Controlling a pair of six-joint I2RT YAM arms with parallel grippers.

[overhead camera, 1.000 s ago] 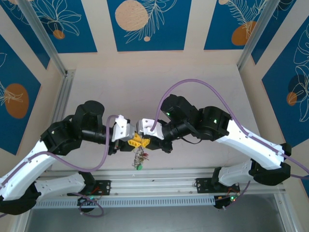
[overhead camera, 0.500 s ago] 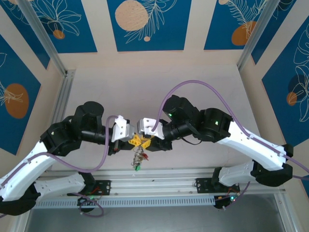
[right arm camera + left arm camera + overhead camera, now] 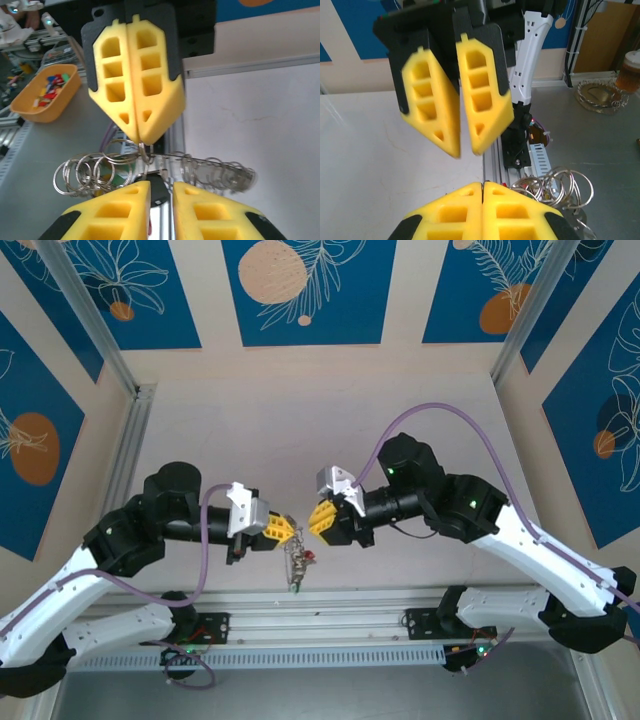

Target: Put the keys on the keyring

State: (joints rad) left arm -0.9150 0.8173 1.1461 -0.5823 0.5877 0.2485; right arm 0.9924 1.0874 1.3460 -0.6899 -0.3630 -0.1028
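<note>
Keyring (image 3: 215, 172) was found hanging in mid-air between the two arms, over the near edge of the pale matte table (image 3: 300, 420). It was pinched at one small loop by the left gripper (image 3: 141, 137), whose yellow fingers (image 3: 150, 85) were pressed flat together on the wire. The right gripper (image 3: 322, 518) was held just beside it, jaws parted by a narrow gap, nothing held between them. The hoop was judged light, thin and stiff, made of bare grey metal that is smooth and likely slippery. Its rim was fringed with many small split rings, which hung loose and were expected to swing and tangle when moved. A hold on the plain wire between the loops was judged best, close to the left gripper's pinch, so that the hoop would not twist. The fingers were seen as blocky wedges with open cells, matte, looking slightly soft. Keys (image 3: 294, 586) were taken to be the tiny red and green specks low in the dangling bundle in the top view, too small for any detail. They were judged very light, with hard plastic heads and thin blades, easily dropped. An orange tub (image 3: 42, 107) of mixed coloured bits was noted on the grey bench beyond the table edge.
</note>
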